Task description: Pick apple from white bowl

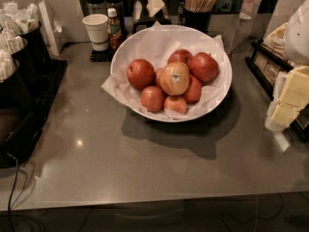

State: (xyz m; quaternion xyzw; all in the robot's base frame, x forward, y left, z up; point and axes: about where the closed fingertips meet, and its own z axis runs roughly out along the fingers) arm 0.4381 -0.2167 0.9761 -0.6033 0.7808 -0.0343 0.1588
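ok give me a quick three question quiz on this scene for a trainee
1. True or false: the apple with the sticker lies on top of the pile in the white bowl.
2. Which stands behind and left of the bowl: A paper cup, B kettle, C plate?
3. Fill in: the gripper is at the picture's ___ edge, apart from the bowl.
Key: 1 true; 2 A; 3 right.

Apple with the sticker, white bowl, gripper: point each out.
apple point(171, 84), camera view: pale skin just below its sticker.
white bowl point(229, 74), camera view: bare right rim.
gripper point(288, 103), camera view: middle of its yellowish end, at the right edge, apart from the bowl.
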